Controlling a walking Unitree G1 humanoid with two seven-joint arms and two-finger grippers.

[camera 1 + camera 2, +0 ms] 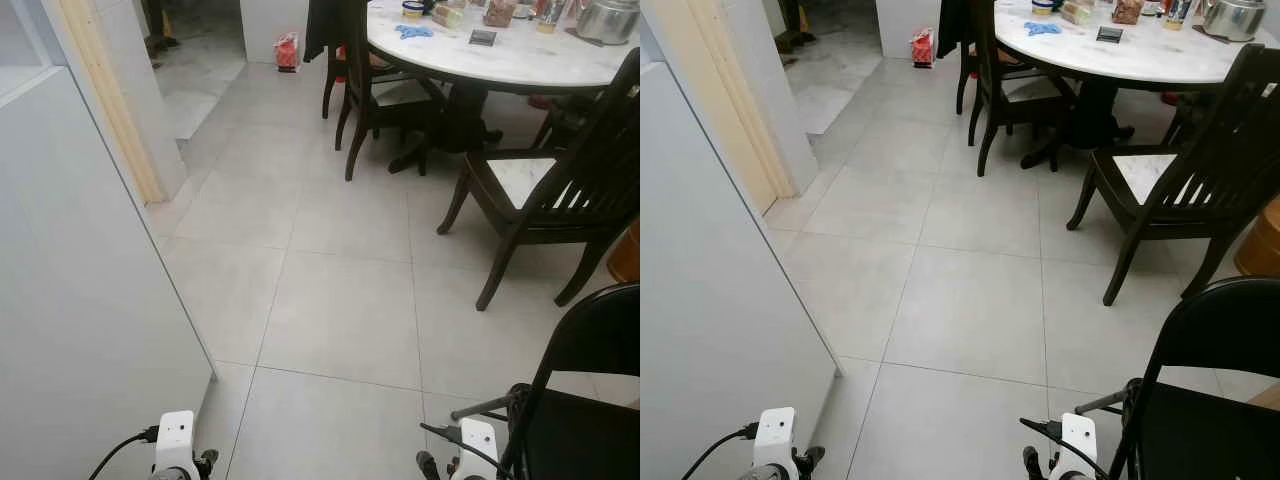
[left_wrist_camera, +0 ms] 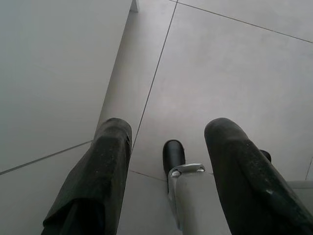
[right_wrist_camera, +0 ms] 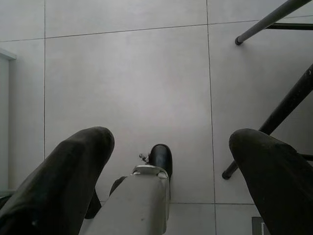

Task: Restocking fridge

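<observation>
Both arms hang low at my sides; the left wrist (image 1: 176,438) and right wrist (image 1: 476,442) poke in at the bottom edge of the head views. The left gripper (image 2: 168,129) is open above grey floor tiles, nothing between its black fingers. The right gripper (image 3: 172,138) is open too, also over bare tile. A tall white flat panel (image 1: 70,300) stands close on my left; I cannot tell whether it is the fridge. No food items lie near either gripper.
A round white marble table (image 1: 520,60) with jars and a pot stands ahead on the right, ringed by dark wooden chairs (image 1: 560,190). A black folding chair (image 1: 590,400) is close by my right arm. A wood-framed doorway (image 1: 110,100) opens at left; a red bag (image 1: 287,50) sits far back.
</observation>
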